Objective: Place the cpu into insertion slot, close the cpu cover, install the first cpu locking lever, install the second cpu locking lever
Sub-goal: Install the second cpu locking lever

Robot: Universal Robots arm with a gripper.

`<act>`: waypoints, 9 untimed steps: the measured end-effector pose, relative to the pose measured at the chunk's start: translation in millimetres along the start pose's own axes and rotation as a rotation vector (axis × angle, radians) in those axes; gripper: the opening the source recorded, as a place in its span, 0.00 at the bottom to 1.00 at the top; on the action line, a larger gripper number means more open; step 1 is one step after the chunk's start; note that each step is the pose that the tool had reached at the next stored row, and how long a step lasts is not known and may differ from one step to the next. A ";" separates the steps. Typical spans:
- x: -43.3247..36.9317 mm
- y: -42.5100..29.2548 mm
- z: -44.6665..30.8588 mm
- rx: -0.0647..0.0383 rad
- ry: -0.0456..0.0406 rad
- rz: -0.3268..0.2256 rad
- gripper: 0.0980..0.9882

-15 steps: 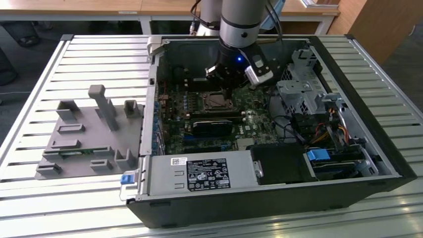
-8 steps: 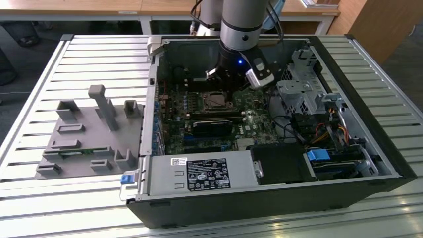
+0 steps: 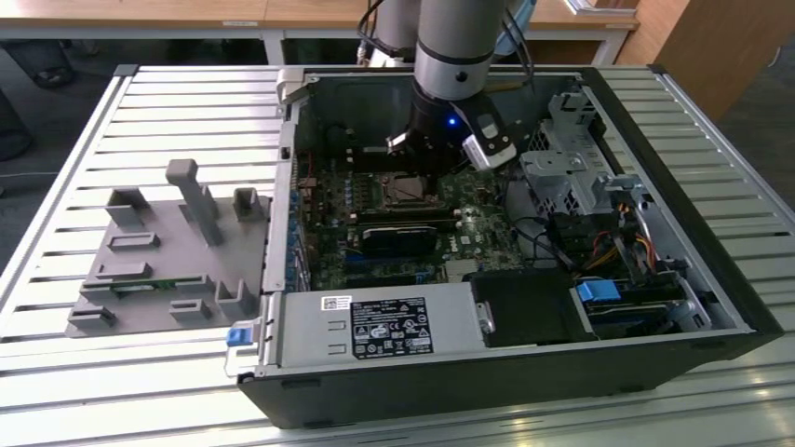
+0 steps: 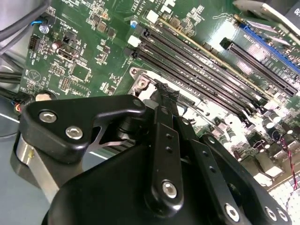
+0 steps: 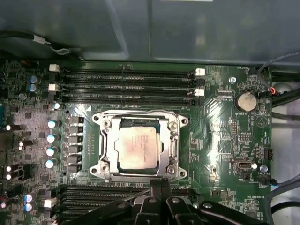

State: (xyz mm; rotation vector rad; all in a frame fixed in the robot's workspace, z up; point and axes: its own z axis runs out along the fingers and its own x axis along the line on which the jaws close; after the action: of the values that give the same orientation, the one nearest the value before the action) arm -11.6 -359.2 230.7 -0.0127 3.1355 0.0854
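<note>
Arm (image 3: 453, 47): round silver-grey tube, darker grey band at lower end, black joint housing beneath. Black cables (image 3: 372, 23) hang beside it on exterior view's left, another on exterior view's right. Small blue light (image 3: 452, 120) glows on black wrist. Silver-white boxy module (image 3: 487, 142) with dark face bolted to wrist side. Gripper (image 4: 161, 93): matte black, angular linkage plates, rounded edges. Silver screws (image 4: 75, 132) with hex sockets at pivots. Silver metal cylinder (image 4: 28, 154) at base. Black fingers (image 5: 159, 187) narrow, ribbed tips.
</note>
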 end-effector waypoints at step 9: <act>14.5 -4.0 0.2 -0.001 0.0002 -0.002 0.01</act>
State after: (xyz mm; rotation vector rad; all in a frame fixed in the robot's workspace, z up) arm -26.0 -363.2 230.2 -0.0155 3.1355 0.0870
